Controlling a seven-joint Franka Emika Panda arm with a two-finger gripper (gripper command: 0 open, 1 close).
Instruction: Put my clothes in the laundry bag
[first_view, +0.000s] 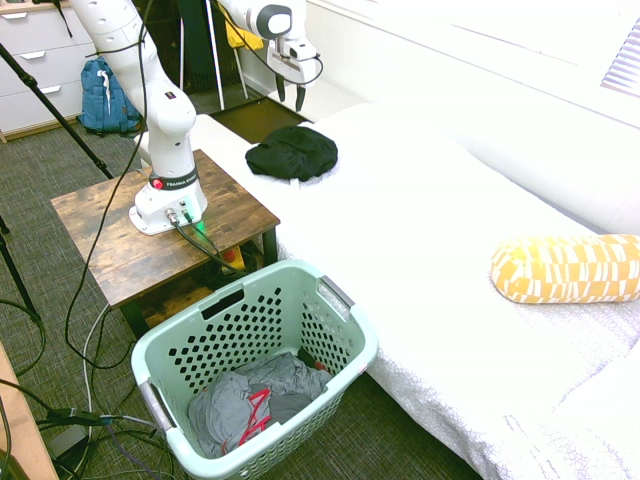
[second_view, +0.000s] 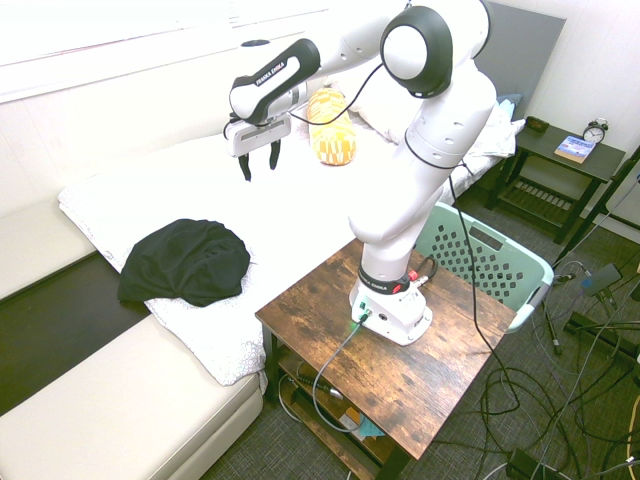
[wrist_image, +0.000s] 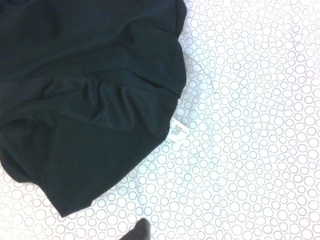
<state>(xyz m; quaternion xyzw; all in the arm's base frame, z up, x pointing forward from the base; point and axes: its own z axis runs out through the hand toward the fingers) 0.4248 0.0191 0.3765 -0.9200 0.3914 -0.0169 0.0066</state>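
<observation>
White bed (first_view: 430, 260): dotted cover, carries the clothes and a yellow bolster (first_view: 566, 268).
Wooden desk (first_view: 110, 240): beside the bed.
Laundry bag (first_view: 345, 335): mint green, on the floor below the desk, grey clothes with red trim (first_view: 250, 400) inside.
Clothes (first_view: 292, 152): black, crumpled on the bed, white tag (wrist_image: 177, 131) showing.
Gripper (second_view: 259, 160): above the bed near the clothes, jaws apart, holding nothing.

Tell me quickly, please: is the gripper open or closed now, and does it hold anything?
Gripper: open and empty, hanging in the air above the bed, apart from the black garment.
</observation>
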